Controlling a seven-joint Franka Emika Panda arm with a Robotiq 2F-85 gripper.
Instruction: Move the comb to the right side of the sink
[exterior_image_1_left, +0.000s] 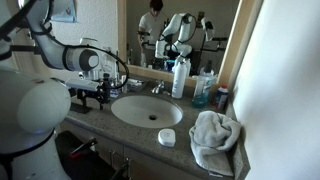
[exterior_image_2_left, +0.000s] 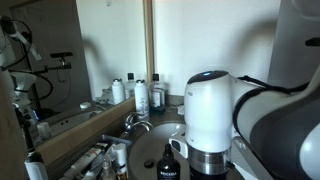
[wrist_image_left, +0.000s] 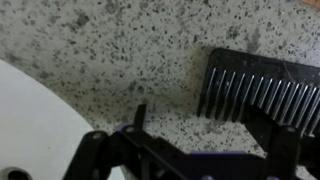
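Observation:
In the wrist view the black comb (wrist_image_left: 262, 88) lies flat on the speckled granite counter, teeth pointing toward me, at the upper right. My gripper (wrist_image_left: 212, 122) is open and low over the counter. Its left finger stands on bare counter and its right finger overlaps the comb's teeth, with nothing held. The white sink rim (wrist_image_left: 35, 120) curves at the left. In an exterior view my gripper (exterior_image_1_left: 100, 93) hangs over the counter left of the sink (exterior_image_1_left: 147, 110); the comb is hidden there by the gripper.
A faucet (exterior_image_1_left: 158, 88), a tall white bottle (exterior_image_1_left: 181, 77) and a blue bottle (exterior_image_1_left: 203, 90) stand behind the sink. A crumpled towel (exterior_image_1_left: 215, 138) lies right of it and a small white round dish (exterior_image_1_left: 167, 137) in front of it. My white arm (exterior_image_2_left: 210, 110) blocks much of an exterior view.

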